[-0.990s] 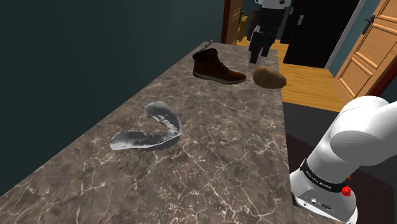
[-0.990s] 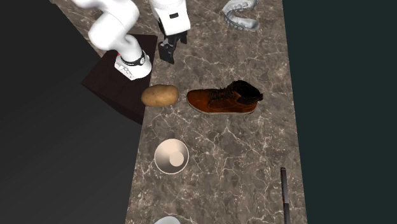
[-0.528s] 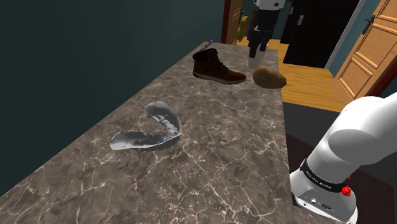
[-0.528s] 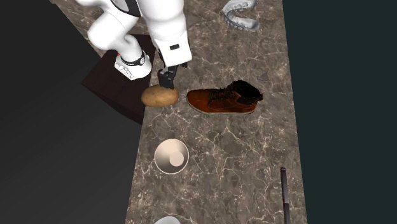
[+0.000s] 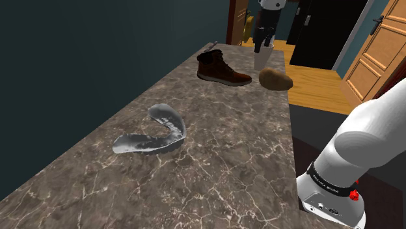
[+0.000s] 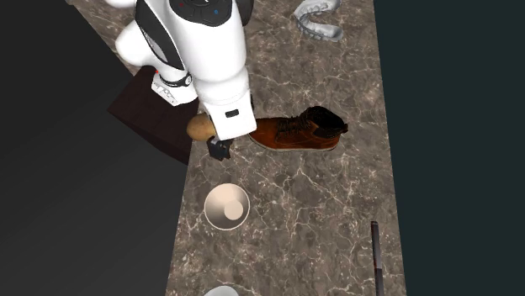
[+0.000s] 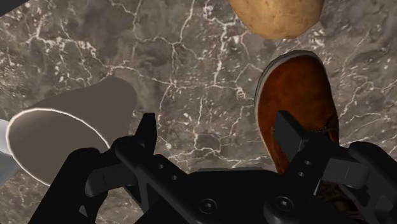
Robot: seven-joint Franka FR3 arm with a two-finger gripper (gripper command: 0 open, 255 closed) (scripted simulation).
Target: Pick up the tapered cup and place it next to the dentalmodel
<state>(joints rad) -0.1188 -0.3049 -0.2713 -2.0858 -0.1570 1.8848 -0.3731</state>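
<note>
Marble-veined counter [image 6: 328, 210] carries everything. From the second exterior view the white arm [image 6: 206, 59] covers most of the potato [image 6: 198, 126] and the toe of the brown boot [image 6: 303, 133]. The grey dental model [image 5: 153, 133] is cut off at that picture's top, and a white thing [image 6: 222, 291] at the bottom shows too little to name. A dark slim rod [image 6: 376, 256], its kind unclear, lies near the counter's edge opposite the stand [image 6: 139, 105]. The tapered cup [image 6: 226, 207], pale beige, stands upright close to the stand-side edge, long axis vertical, wide mouth up, narrow base down. The gripper [image 7: 215, 124] hangs over bare counter between cup and boot, fingers apart, clasping nothing. In the shoulder view the cup sits partly behind the gripper and is hard to make out.
</note>
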